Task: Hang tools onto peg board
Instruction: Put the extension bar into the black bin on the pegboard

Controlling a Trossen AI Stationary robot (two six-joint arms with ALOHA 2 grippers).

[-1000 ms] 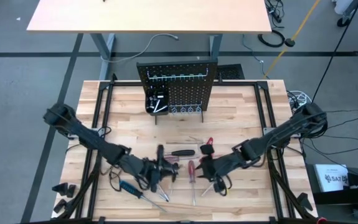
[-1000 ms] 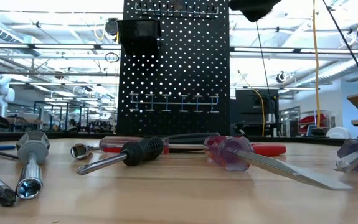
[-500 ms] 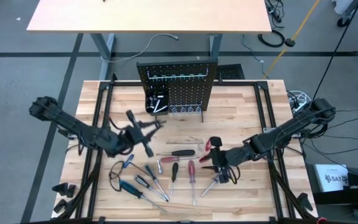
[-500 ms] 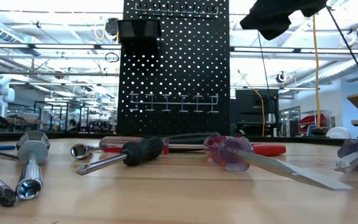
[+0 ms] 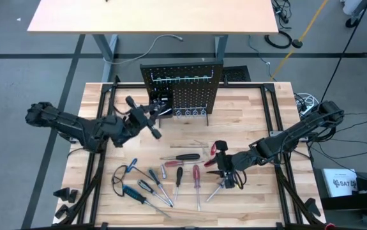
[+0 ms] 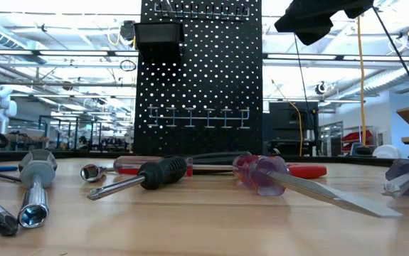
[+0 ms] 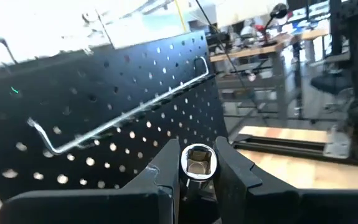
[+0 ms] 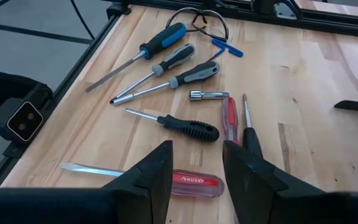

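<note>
Overhead, the left pincer (image 5: 150,121) reaches from frame left to just before the peg board (image 5: 182,89), with bare desk (image 5: 247,115) to the right. The right pincer (image 5: 223,171) hovers lower right beside the tools (image 5: 170,176). In the left wrist view, it is clamped on a silvery socket tool (image 7: 197,163). In the right wrist view, the fingers (image 8: 157,168) stand apart, empty.

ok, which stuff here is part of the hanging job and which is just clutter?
Job:
- peg board
- socket, held in left pincer
- loose screwdrivers
- red pliers

Lying about:
- safety glasses
- far table
- floor cable
</note>
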